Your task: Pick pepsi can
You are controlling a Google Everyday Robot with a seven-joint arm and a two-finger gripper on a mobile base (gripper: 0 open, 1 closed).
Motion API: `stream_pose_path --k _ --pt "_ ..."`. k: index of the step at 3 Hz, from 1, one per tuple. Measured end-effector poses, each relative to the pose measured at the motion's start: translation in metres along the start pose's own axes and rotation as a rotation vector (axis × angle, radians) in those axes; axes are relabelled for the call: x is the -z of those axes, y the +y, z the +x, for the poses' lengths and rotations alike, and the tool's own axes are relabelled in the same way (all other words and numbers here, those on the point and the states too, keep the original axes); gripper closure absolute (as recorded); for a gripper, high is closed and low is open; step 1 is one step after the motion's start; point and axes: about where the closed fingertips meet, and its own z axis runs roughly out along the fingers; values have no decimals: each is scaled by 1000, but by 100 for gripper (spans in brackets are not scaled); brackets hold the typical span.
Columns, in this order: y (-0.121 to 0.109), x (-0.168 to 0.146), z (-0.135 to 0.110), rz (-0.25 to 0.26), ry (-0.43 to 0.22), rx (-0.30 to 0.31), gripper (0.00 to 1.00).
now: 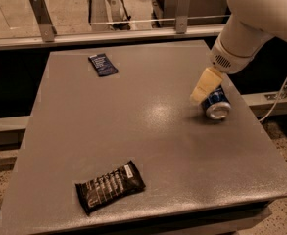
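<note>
The pepsi can (216, 105) is blue and lies on its side near the right edge of the grey table (133, 131). Its silver end faces the front. My gripper (204, 86) is cream-coloured and hangs from the white arm (260, 18). It sits just above and to the left of the can, touching or nearly touching its upper side. The gripper's tip covers part of the can's top.
A flat dark blue packet (103, 64) lies at the back left of the table. A black snack bar wrapper (110, 186) lies at the front left. A metal rail (133, 31) runs behind the table. A white cable (282, 94) hangs at the right.
</note>
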Motion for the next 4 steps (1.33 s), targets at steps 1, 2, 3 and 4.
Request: stream_pose_path --k 1,2,3,4 --pt "2 -10 10 2 34 -143 0" --pt "7 -27 18 -16 55 -241 0" --pt "8 -36 24 -21 61 -311 16" --pt "9 -39 21 -39 37 -333 39"
